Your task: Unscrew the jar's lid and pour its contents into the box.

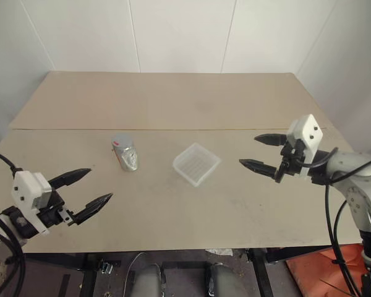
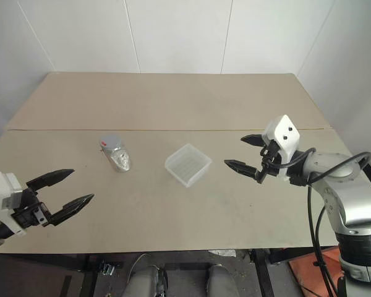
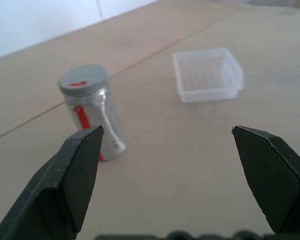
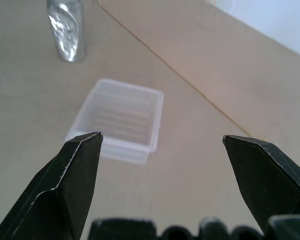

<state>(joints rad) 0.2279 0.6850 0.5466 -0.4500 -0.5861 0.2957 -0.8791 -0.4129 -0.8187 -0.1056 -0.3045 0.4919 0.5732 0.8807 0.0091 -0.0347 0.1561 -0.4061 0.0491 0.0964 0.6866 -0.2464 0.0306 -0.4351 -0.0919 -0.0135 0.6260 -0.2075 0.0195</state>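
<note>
The jar (image 1: 125, 153) stands upright on the table, left of centre, silvery with a red-and-white label; its grey lid (image 3: 83, 79) sits on top. The box (image 1: 196, 163), a shallow translucent white tray, rests right of the jar at the table's middle and looks empty. My left gripper (image 1: 86, 189) hovers open near the front left edge, pointing toward the jar from a distance. My right gripper (image 1: 258, 152) hangs open to the right of the box, apart from it. Neither gripper holds anything.
The beige table (image 1: 173, 99) has a seam (image 1: 173, 129) running across it behind the jar and box. White walls close in behind and at both sides. An orange object (image 1: 315, 266) lies on the floor at the front right.
</note>
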